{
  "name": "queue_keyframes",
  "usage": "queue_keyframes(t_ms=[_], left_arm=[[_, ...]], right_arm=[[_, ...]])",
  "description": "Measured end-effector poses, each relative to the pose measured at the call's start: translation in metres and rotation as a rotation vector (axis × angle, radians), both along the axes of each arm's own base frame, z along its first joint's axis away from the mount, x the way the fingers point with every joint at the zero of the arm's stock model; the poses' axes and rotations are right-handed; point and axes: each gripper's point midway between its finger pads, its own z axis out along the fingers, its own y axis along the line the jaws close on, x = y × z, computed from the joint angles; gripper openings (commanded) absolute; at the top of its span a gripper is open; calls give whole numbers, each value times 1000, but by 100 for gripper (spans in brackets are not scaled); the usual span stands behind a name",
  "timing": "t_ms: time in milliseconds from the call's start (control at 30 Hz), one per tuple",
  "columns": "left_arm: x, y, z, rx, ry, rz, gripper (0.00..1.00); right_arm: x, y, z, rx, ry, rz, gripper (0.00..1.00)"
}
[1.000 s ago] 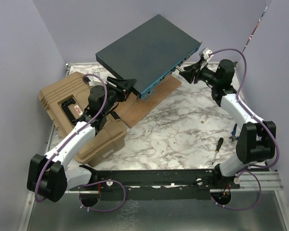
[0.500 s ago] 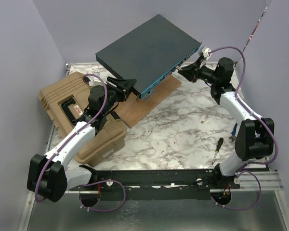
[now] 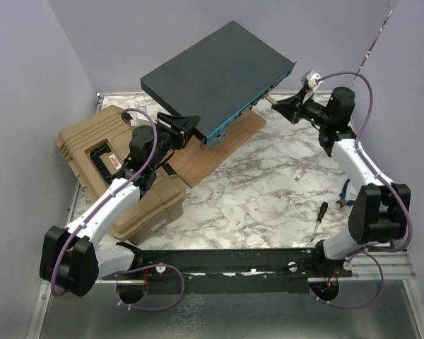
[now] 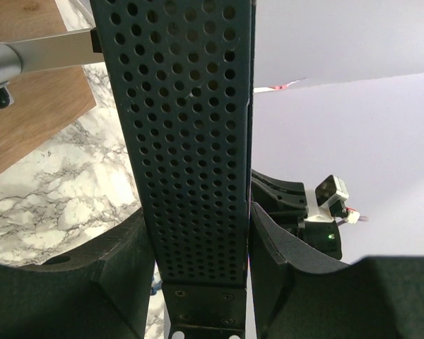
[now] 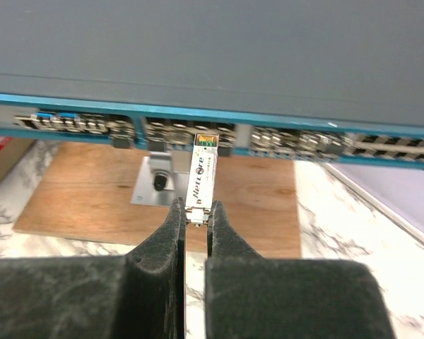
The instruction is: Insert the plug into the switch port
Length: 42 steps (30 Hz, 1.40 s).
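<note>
Left gripper (image 4: 198, 240): jaws clamped on perforated side wall of switch (image 3: 215, 74), wall filling gap between them. Switch sits above wooden board (image 5: 92, 191). Right gripper (image 5: 196, 212): jaws pinching rear end of plug (image 5: 203, 166). Plug juts straight ahead of fingertips, tip at switch's port row; seated or not, cannot tell.

The bench (image 3: 261, 194) has a white and grey marble top. A big tan box (image 3: 99, 155) with ribs lies at 9 o'clock. A brown wooden board (image 3: 222, 145) lies flat near 12 o'clock, close to the box. A small screwdriver (image 3: 321, 212) lies at 4 o'clock.
</note>
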Motion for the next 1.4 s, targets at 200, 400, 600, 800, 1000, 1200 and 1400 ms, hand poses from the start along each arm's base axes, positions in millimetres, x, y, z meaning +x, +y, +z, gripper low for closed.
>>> queue_keyframes(t_ms=[200, 400, 600, 800, 1000, 1200, 1400], left_arm=[[1, 0, 1, -3, 4, 1, 0], [1, 0, 1, -1, 6, 1, 0], [1, 0, 1, -1, 7, 2, 0], [2, 0, 1, -1, 8, 2, 0], [2, 0, 1, -1, 8, 2, 0], [2, 0, 1, -3, 9, 3, 0], [2, 0, 1, -10, 12, 5, 0]], right_arm=[[3, -24, 2, -13, 1, -53, 0], [2, -22, 2, -12, 1, -44, 1], [1, -20, 0, -4, 14, -28, 1], [6, -16, 0, -3, 15, -17, 1], [10, -9, 1, -3, 15, -3, 1], [10, 1, -2, -4, 21, 19, 1], [10, 2, -2, -5, 21, 18, 1]])
